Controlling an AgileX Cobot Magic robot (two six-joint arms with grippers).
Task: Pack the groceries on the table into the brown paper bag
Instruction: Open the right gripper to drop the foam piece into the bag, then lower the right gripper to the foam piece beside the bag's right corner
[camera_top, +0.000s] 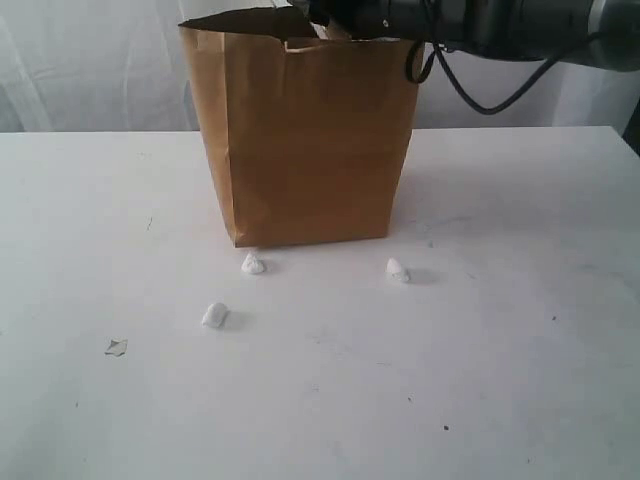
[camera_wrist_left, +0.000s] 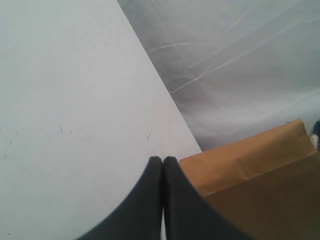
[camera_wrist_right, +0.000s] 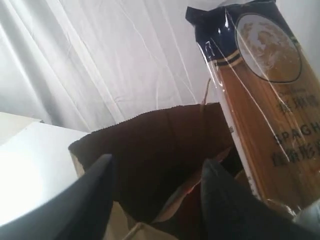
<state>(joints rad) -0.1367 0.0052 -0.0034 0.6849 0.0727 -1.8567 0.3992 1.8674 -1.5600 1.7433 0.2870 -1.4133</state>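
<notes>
The brown paper bag (camera_top: 310, 140) stands upright toward the far middle of the white table (camera_top: 480, 380), its mouth open and its front rim notched. The right arm (camera_top: 500, 25) reaches in from the right across the bag's top, a black cable (camera_top: 470, 95) looping down beside the bag's upper right corner. In the right wrist view the right pincer (camera_wrist_right: 159, 160) hangs over the open mouth with its two dark fingers (camera_wrist_right: 95, 200) well apart and nothing between them. The long spaghetti pack (camera_wrist_right: 265, 110) stands just beside one finger, clear of the gap. It is clear-wrapped with a dark blue top, and it leans in the bag with its upper end rising above the rim. Down in the bag's dark interior a reddish-orange edge (camera_wrist_right: 182, 197) shows, but it cannot be made out. No other grocery can be identified. The left pincer (camera_wrist_left: 162, 159) is closed tight, fingertips pressed together and empty, over bare table with the bag's top corner just beside it. On the near side of the bag three small white lumps lie on the table: one close to its front left corner (camera_top: 253, 264), one near its front right corner (camera_top: 398, 270), and one nearer and further left (camera_top: 215, 316). A small grey scrap (camera_top: 116, 347) lies left of that. A creased white curtain (camera_top: 90, 60) hangs behind the table.
</notes>
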